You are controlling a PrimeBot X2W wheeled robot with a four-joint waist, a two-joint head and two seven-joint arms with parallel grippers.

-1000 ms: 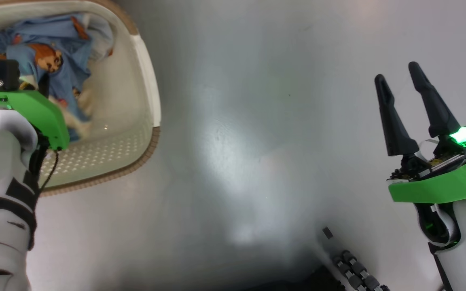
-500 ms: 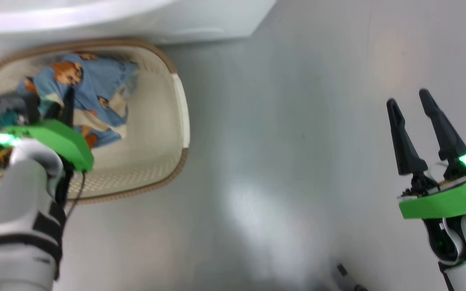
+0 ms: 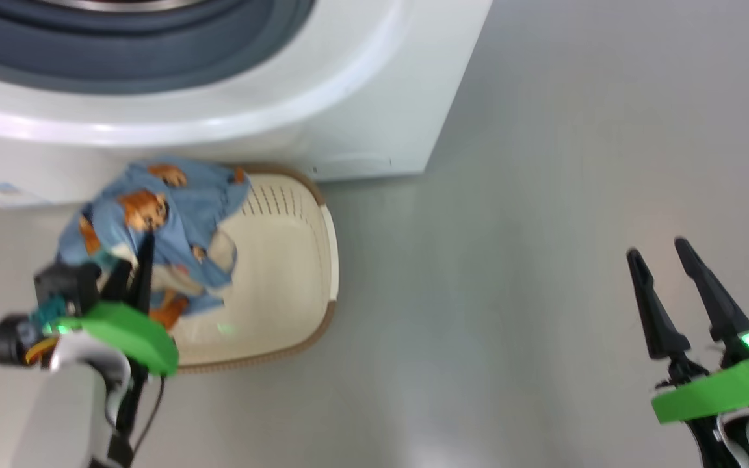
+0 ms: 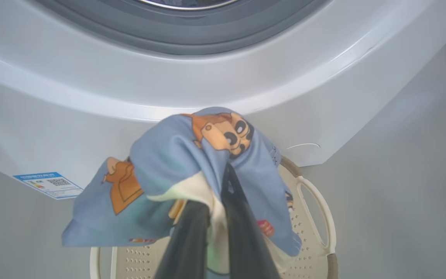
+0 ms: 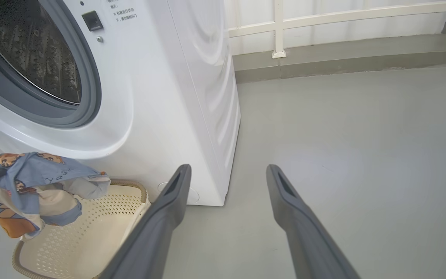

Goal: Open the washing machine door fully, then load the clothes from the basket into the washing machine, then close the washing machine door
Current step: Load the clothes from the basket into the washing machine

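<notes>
My left gripper is shut on the clothes, a light blue bundle with orange-brown animals. The bundle hangs just above the cream basket and in front of the white washing machine. In the left wrist view the dark fingers pinch the clothes below the grey-blue seal. My right gripper stands open over bare floor, far right of the basket. Its view shows the open gripper, the steel drum, the lifted clothes and the basket. The washing machine door is out of view.
Grey floor spreads to the right of the washer. A white railing on a low grey kerb runs along the back. A blue label sticker sits at the washer's lower corner.
The head camera has tilted up, bringing the washer into view. My left gripper has risen from inside the basket with the clothes in it. The right gripper stays open.
</notes>
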